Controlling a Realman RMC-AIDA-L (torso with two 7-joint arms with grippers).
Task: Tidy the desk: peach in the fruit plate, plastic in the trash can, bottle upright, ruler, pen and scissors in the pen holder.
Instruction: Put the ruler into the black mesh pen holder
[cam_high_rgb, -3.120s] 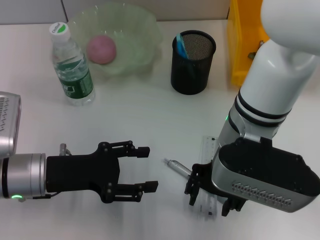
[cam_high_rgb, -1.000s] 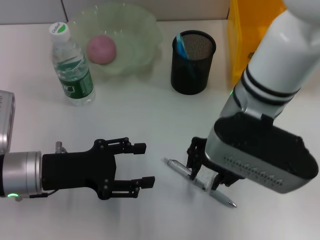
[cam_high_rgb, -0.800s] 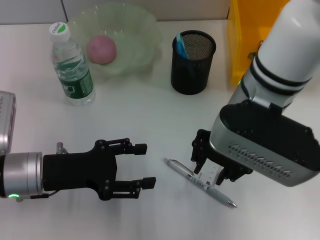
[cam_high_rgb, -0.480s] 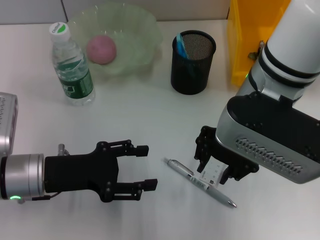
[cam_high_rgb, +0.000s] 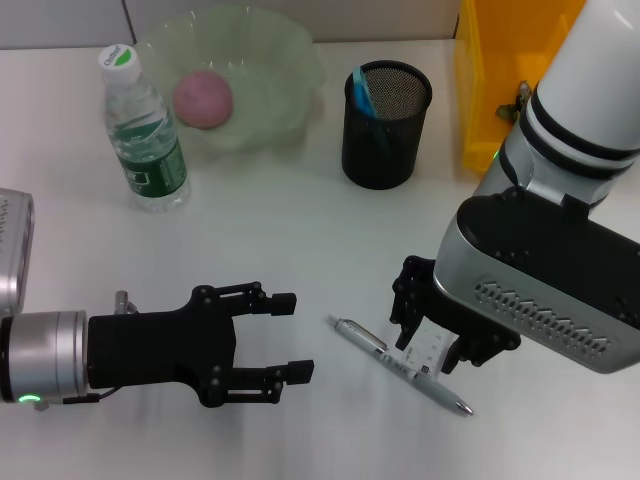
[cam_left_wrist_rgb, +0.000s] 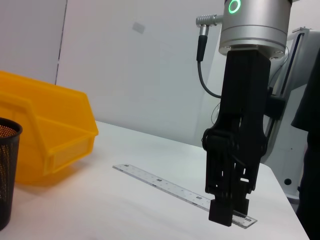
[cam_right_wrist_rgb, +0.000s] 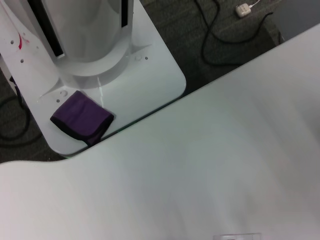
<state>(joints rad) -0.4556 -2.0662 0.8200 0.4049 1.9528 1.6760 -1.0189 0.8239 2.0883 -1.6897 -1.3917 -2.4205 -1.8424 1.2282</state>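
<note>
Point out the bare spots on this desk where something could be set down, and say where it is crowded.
Bare desk runs between the water bottle and the mesh pen holder, down to the open left claw. The near edge in front of both claws also looks free. It is crowded at the right claw, shut on the ruler, with the pen lying just beside it.

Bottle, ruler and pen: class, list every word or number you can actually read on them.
Bottle: green label and cap carry print, too small to read.
Ruler, held by the right gripper: graduation marks only, no legible numbers.
Pen: barrel print too small to read.
</note>
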